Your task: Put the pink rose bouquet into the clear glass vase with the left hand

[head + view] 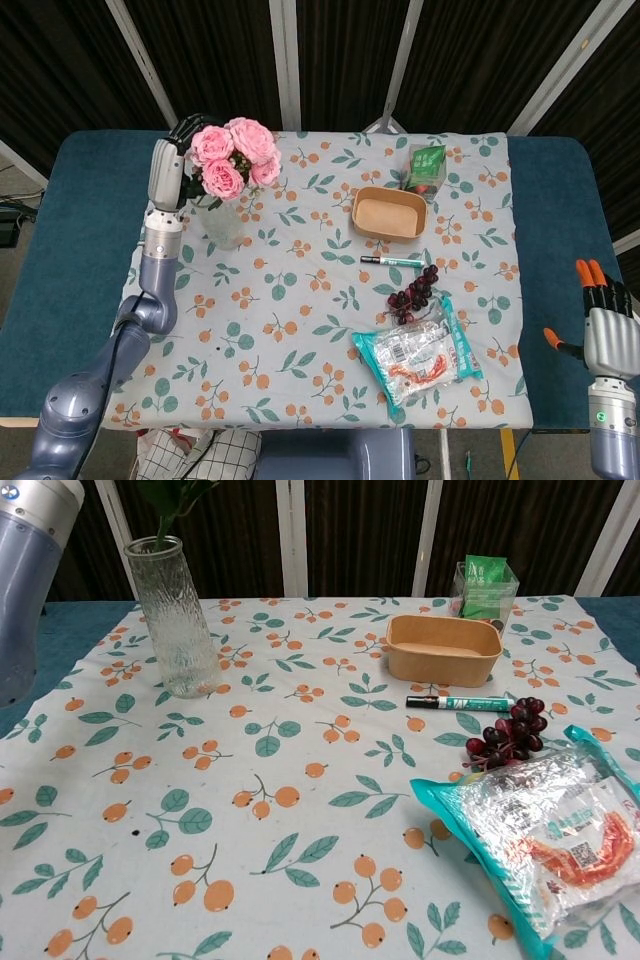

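Note:
The pink rose bouquet (236,153) stands in the clear glass vase (222,218) at the table's far left, blooms above the rim. In the chest view only its green stem and leaves (170,502) show, rising out of the vase (176,620). My left hand (170,165) is just left of the blooms. Its fingers (186,125) are spread beside them, and I see no grip on the stems. In the chest view only the left forearm (28,570) shows. My right hand (606,325) hangs off the table's near right edge, fingers apart and holding nothing.
On the floral cloth (300,300) lie a brown paper bowl (389,213), a green box in a clear holder (427,167), a marker pen (392,261), dark grapes (414,291) and a snack packet (418,355).

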Controlling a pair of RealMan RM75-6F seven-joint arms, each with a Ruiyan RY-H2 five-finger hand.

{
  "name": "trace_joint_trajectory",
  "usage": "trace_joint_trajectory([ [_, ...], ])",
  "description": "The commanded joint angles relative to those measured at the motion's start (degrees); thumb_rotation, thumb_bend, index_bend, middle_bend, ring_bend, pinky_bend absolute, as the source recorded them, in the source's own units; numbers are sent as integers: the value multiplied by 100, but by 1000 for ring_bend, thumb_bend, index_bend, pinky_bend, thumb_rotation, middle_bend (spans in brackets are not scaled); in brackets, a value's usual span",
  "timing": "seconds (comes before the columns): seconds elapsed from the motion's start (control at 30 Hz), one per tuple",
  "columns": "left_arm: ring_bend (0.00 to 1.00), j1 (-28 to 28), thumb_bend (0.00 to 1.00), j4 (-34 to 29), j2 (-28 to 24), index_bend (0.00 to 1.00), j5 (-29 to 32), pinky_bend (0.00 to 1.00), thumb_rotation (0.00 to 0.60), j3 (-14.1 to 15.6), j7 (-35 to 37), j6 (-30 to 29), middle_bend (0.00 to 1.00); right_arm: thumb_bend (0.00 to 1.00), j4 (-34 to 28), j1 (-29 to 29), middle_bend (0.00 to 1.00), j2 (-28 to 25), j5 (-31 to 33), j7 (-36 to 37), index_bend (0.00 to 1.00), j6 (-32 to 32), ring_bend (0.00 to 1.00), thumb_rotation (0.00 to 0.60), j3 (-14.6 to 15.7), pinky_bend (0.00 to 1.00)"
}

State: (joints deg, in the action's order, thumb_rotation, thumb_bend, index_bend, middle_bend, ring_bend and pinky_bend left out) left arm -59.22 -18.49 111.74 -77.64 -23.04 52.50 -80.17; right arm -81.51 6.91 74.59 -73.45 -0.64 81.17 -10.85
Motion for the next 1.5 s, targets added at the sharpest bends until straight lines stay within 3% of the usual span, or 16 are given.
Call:
trace_joint_trajectory([
  [0.03, 193, 246, 338, -240, -191, 330, -74, 328, 600, 166, -26, -94, 273, 186, -20, -6, 0, -3, -13, 7, 21, 20, 0, 600, -1, 0],
  [0.43, 96, 1232, 233, -1562, -1225, 190, -237, 233, 600, 701, -806, -170, 152, 185, -68, -7, 0, -2, -82, 58, 21, 47, 0, 600, 17, 0],
  [0.7, 87, 1944, 223, -3120, -2289, 147, -182, 225, 582, 968, -1680, -85, 114, 186, -117, -40, 0, -45, -118, 141, 21, 116, 0, 600, 8, 0],
  [0.83, 87, 2273, 224, -4115, -2820, 150, 46, 222, 581, 960, -2275, -11, 122, 185, -125, -37, 0, -44, -170, 123, 21, 117, 0, 600, 41, 0],
  [0.93, 87, 2587, 242, -5026, -3236, 164, 333, 215, 584, 964, -3093, -43, 141, 186, -141, -35, 0, -47, -195, 127, 21, 110, 0, 600, 58, 0],
  [1.0, 87, 2860, 255, -5815, -3524, 170, 793, 207, 584, 901, -3903, -114, 143, 185, -161, -32, 0, -53, -220, 120, 21, 106, 0, 600, 73, 0],
  [1.13, 87, 3356, 260, -7129, -4032, 210, 1431, 199, 596, 1044, -5697, -500, 153, 186, -198, -26, 0, -66, -320, 105, 21, 131, 0, 600, 116, 0],
  [1.23, 87, 3682, 260, -7589, -4096, 224, 1592, 199, 600, 1331, -6531, -807, 157, 186, -232, -24, 0, -118, -359, 43, 21, 88, 0, 600, 170, 0],
  [1.33, 49, 4010, 258, -7695, -3965, 221, 1519, 197, 600, 1701, -6925, -1071, 148, 186, -275, -6, 0, -203, -435, -108, 21, 29, 0, 600, 248, 0],
  [1.43, 10, 4345, 255, -7488, -3715, 203, 1260, 195, 600, 2048, -6934, -1273, 135, 185, -364, 2, 0, -372, -535, -351, 21, -42, 0, 600, 364, 0],
  [1.5, 10, 4468, 254, -7339, -3625, 195, 1141, 195, 600, 2068, -6679, -1348, 132, 185, -407, 3, 0, -431, -565, -429, 21, -57, 0, 600, 397, 0],
])
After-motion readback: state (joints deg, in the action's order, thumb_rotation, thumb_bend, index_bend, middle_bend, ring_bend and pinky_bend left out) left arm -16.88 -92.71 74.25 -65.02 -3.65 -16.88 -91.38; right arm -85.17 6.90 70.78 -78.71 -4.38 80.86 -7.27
